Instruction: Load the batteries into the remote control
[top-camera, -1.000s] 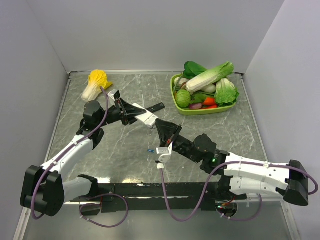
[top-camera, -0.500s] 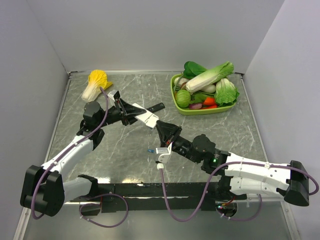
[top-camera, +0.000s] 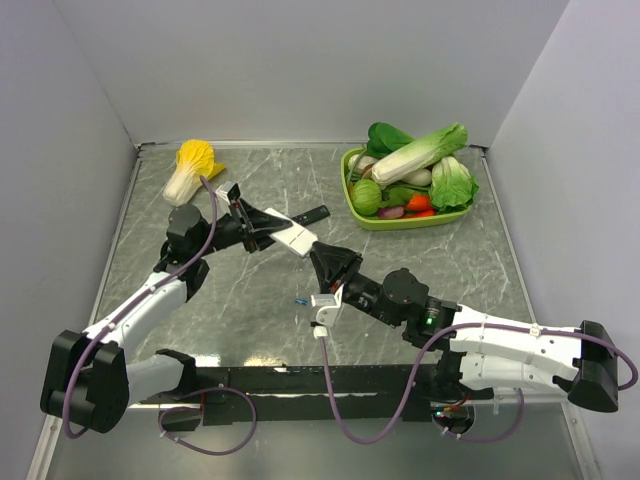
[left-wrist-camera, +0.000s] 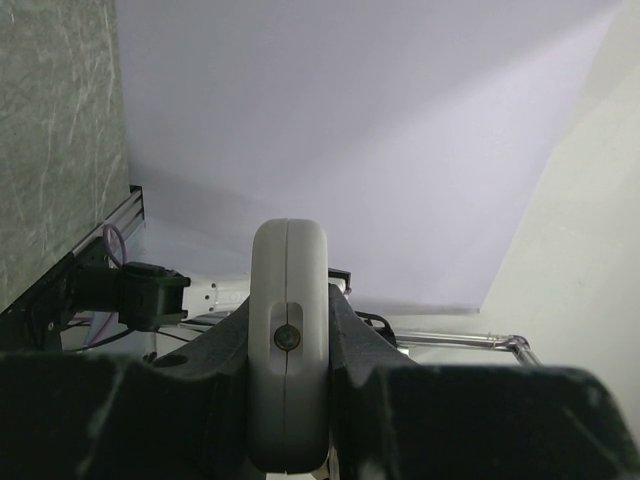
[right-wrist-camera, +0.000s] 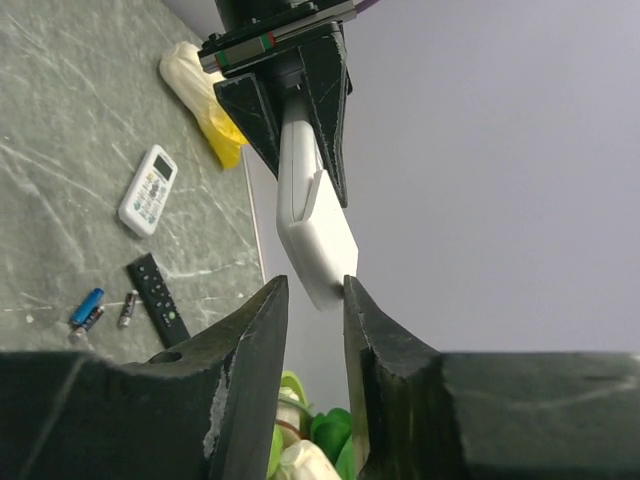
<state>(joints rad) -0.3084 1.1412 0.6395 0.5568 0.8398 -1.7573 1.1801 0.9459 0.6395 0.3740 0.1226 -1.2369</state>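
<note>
Grey marbled tabletop (top-camera: 260, 180), closed in by plain pale walls.

1. Remote control (top-camera: 293, 234): light grey, rectangular, raised off the tabletop and tilted. Plain back and one long edge shown in the right wrist view (right-wrist-camera: 312, 215); seen end-on in the left wrist view (left-wrist-camera: 288, 340).
2. Left gripper (top-camera: 264, 228): at one end of the remote control, fingers pressed against it from both sides, pinching it firmly.
3. Right gripper (right-wrist-camera: 314, 288): at the opposite, free end of the remote control, fingers (right-wrist-camera: 262, 330) parted by a narrow gap with nothing between them. Tips just beside the remote control's corner; contact not possible to tell.
4. Batteries (right-wrist-camera: 87, 305): small cells, one blue, lying loose on the tabletop below the remote control. One blue cell also visible from above (top-camera: 301, 300), on the near side of the remote control, beside the right gripper.
5. Slim black remote (right-wrist-camera: 158, 297): flat on the tabletop, just beside the batteries, apart from the remote control.
6. Small white remote (right-wrist-camera: 148, 190): face up on the tabletop, beneath the remote control, apart from it.
7. Yellow-and-white cabbage (top-camera: 188, 170): behind the remote control, near the back wall, past the left gripper.
8. Green tray (top-camera: 400, 224): well apart from the remote control, toward the back corner, heaped with vegetables (top-camera: 425, 155).
</note>
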